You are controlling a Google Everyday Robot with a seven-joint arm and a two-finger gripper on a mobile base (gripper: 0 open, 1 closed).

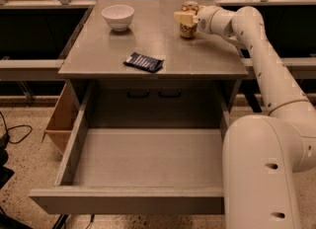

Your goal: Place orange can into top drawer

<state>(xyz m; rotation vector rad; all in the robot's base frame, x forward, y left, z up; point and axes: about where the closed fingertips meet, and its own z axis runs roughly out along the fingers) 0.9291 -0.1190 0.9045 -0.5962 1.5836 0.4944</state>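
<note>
The orange can (188, 27) stands upright on the grey cabinet top (207, 60), at the back right. My gripper (184, 17) reaches in from the right at the level of the can's upper half. It is open, with one pale finger (181, 18) across the front of the can. The can rests on the cabinet top. The top drawer (143, 161) is pulled wide out below the cabinet top, and its flat grey bottom is bare.
A white bowl (117, 16) sits at the back left of the cabinet top. A dark flat packet (143, 62) lies near the front middle. My white arm (266, 75) runs down the right side, beside the drawer. A wooden box (60, 122) stands on the floor at the left.
</note>
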